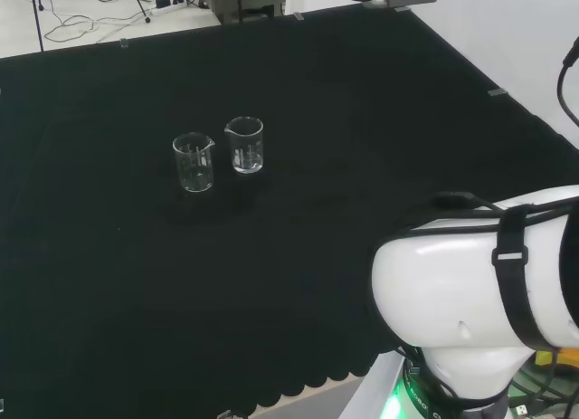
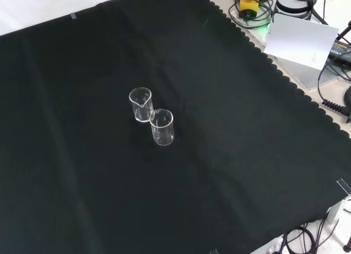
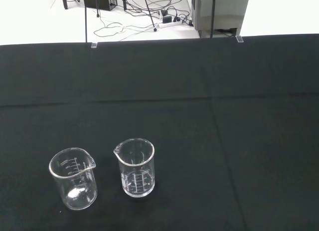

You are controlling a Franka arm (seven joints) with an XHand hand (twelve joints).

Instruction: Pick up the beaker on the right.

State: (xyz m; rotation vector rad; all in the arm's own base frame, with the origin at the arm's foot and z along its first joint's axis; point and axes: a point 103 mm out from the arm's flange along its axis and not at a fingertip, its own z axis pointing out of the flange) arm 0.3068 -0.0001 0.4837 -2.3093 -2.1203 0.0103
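Two clear beakers (image 1: 194, 162) (image 1: 245, 145) upright, just beside each other | cloth (image 1: 298, 93) | hand state: cannot tell

No words, brand names or numbers can be read. Two clear glass beakers stand upright, close together, on the black cloth (image 3: 259, 141). Each carries a printed white measuring scale on its wall. In the wrist view, the left beaker (image 3: 73, 179) shows a column of short graduation lines with tiny figures beside them, too small to make out. The right beaker (image 3: 135, 167) shows a similar ladder of short lines low on its wall, also unreadable. In the front view, a white sheet (image 2: 300, 41) beyond the cloth's edge bears a small dark mark that cannot be read.
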